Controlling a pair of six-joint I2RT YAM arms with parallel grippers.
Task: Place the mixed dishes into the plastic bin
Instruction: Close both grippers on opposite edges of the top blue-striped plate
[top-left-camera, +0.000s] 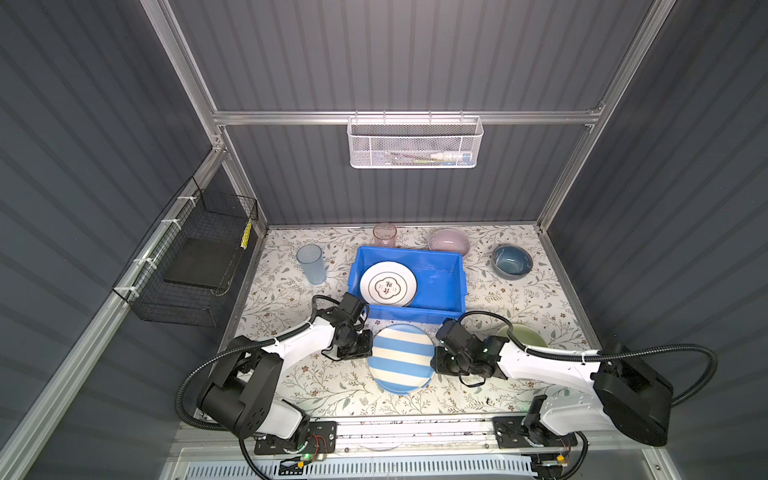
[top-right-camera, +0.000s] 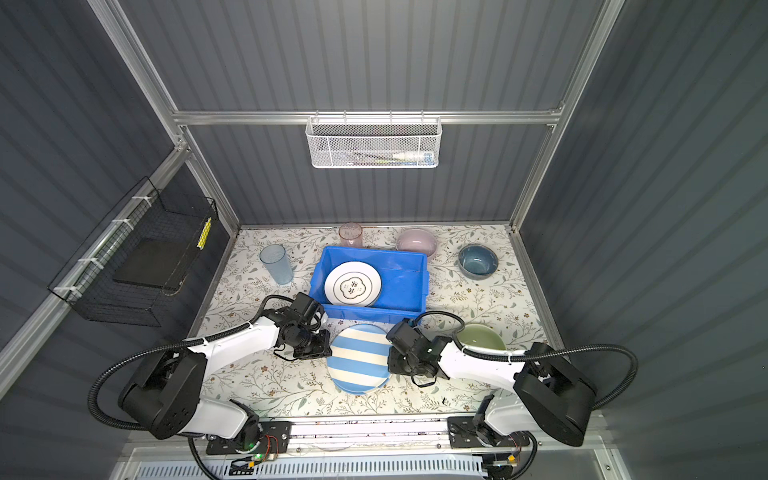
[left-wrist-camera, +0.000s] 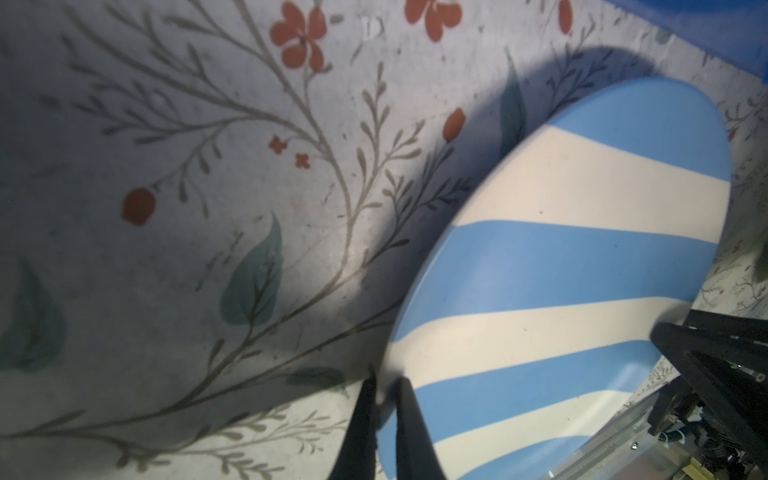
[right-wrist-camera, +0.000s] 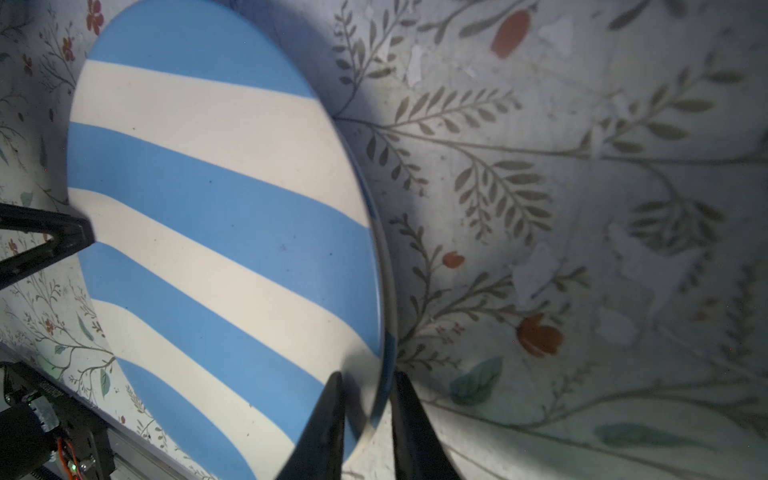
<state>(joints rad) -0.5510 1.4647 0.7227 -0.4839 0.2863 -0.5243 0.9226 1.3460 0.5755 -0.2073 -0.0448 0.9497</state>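
- Right wrist view is showing the right gripper (right-wrist-camera: 368, 419) opening at the rim of the striped plate (right-wrist-camera: 224, 232); the left gripper (left-wrist-camera: 384, 415) is pinching its opposite rim.
- Plate is waiting at 6 o'clock of the plastic bin (top-left-camera: 440, 270).
- Arms should be rising evenly, targeting its bare 3 o'clock half.

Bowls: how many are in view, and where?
3. The lilac bowl behind the blue bin; dark blue bowl right of the bin; pale green bowl front right, partly hidden by the right arm. Others may be hidden.
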